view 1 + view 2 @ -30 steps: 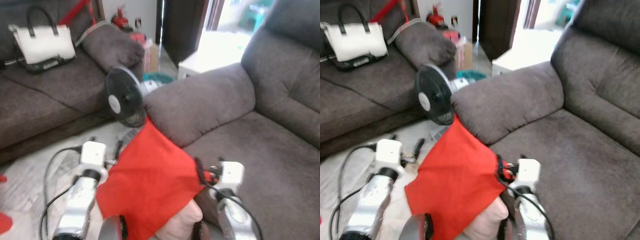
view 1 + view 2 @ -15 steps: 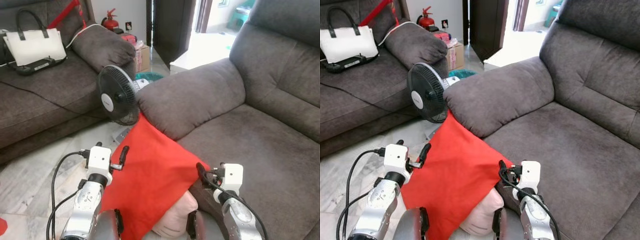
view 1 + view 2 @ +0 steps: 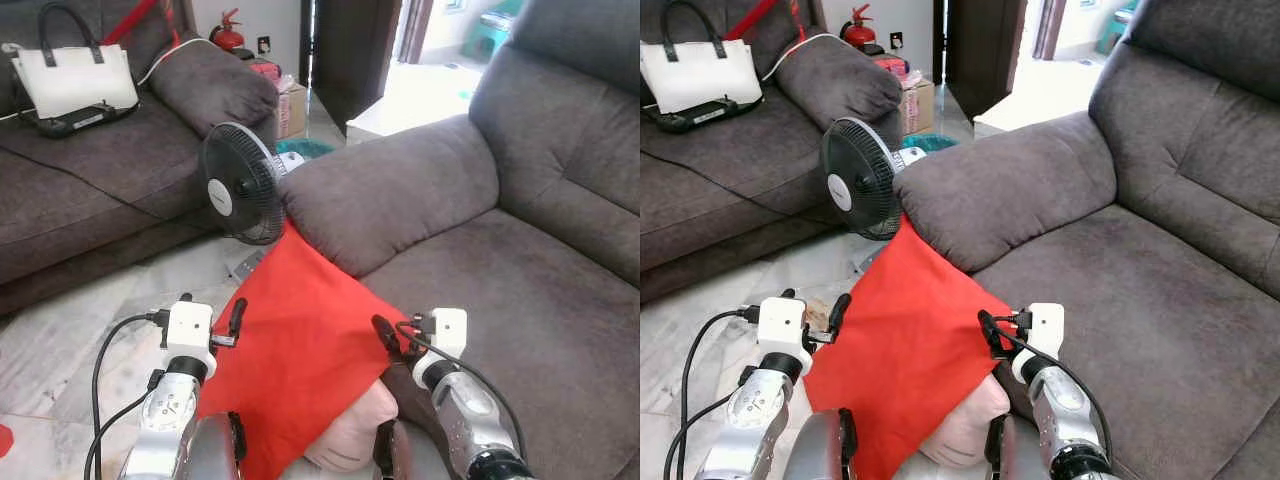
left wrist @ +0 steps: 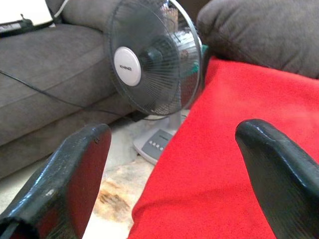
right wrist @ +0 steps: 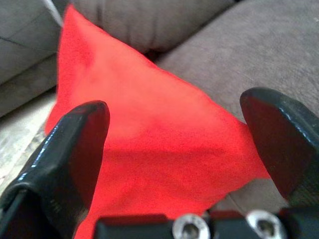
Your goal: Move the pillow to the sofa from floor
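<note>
A red pillow (image 3: pixel 300 350) rests low in front of me, its top corner against the armrest (image 3: pixel 390 195) of the grey sofa (image 3: pixel 530 290). A pale pink part (image 3: pixel 350 440) shows under its lower edge. My left gripper (image 3: pixel 212 308) is open at the pillow's left edge, above the floor. My right gripper (image 3: pixel 398 330) is open at the pillow's right corner, by the sofa seat. Seen from the left wrist, the pillow (image 4: pixel 224 164) lies beyond the spread fingers (image 4: pixel 75 174). From the right wrist, the pillow (image 5: pixel 149 139) sits between the wide fingers (image 5: pixel 75 144), with the sofa seat (image 5: pixel 224 55) behind.
A black standing fan (image 3: pixel 240 185) stands on the floor just left of the armrest. A second grey sofa (image 3: pixel 100 190) at the left carries a white handbag (image 3: pixel 75 80). A cardboard box (image 3: pixel 292 105) and a doorway lie behind. The marble floor (image 3: pixel 90 320) shows at lower left.
The camera view has shifted and steadied after blur. The pillow stays between both arms, still against the armrest. The right gripper has come in closer to the pillow's right corner.
</note>
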Robot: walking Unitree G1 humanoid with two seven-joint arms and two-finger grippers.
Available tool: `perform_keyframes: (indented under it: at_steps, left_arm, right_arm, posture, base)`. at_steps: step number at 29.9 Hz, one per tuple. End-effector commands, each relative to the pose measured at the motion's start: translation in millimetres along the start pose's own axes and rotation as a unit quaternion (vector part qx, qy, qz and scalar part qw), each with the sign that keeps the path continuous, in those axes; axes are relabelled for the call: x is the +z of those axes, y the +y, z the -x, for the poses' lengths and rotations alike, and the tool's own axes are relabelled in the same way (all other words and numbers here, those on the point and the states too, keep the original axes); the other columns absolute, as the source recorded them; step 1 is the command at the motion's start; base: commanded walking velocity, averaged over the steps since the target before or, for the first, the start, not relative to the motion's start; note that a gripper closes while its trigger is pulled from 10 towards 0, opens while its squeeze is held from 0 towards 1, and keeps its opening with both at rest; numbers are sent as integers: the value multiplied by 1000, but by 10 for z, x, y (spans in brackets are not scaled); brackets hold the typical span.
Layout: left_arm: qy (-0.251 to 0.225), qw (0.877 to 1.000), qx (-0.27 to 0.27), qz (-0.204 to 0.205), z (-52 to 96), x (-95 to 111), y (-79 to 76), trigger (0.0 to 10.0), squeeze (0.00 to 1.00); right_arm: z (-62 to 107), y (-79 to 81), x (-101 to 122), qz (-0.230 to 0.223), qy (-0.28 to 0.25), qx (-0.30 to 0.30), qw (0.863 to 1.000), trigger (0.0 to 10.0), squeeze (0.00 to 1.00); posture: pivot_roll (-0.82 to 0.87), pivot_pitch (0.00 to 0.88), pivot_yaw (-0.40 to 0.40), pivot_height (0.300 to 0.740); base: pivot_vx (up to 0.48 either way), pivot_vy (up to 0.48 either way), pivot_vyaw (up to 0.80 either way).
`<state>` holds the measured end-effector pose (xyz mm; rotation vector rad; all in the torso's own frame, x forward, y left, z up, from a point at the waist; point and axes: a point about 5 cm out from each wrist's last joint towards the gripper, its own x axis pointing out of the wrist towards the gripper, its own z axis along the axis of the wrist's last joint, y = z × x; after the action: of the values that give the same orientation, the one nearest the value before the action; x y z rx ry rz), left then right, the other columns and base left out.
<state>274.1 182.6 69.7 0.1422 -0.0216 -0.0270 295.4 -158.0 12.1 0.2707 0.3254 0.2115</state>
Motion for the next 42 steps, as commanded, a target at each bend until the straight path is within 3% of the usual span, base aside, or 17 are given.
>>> perform_keyframes:
  at_steps: [1, 2, 13, 20, 33, 42]
  left_arm:
    - [-7, 1000, 5, 3, -4, 43, -7, 10000, 0]
    - [-13, 1000, 10, 3, -3, 71, 10, 10000, 0]
    - [-27, 999, 23, 22, 28, 177, 41, 10000, 0]
    - [-34, 998, 29, 40, 91, 273, 61, 10000, 0]
    - [-33, 996, 39, 69, 221, 387, 37, 10000, 0]
    - [-17, 996, 45, 75, 357, 385, 50, 10000, 0]
  right_arm:
    - [-26, -44, 48, 0, 2, -14, 1000, 10000, 75]
    - [-67, -22, 98, 5, -2, -17, 1000, 10000, 0]
    - [-195, 56, 229, -3, -4, -19, 1000, 10000, 0]
    - [-165, 37, 101, 0, 38, -21, 999, 10000, 0]
    - [-109, 38, -62, -38, 61, -30, 997, 10000, 0]
    - [-100, 134, -138, -52, 75, 16, 996, 10000, 0]
  posture:
    - [180, 32, -116, 551]
    - [189, 35, -122, 551]
    - [219, 68, -152, 551]
    - [231, 106, -174, 551]
    - [247, 168, -198, 551]
    - [254, 218, -225, 551]
  base:
    - [0, 0, 0]
    - [0, 0, 0]
    - [0, 0, 0]
    - [0, 0, 0]
    - [0, 0, 0]
    - [0, 0, 0]
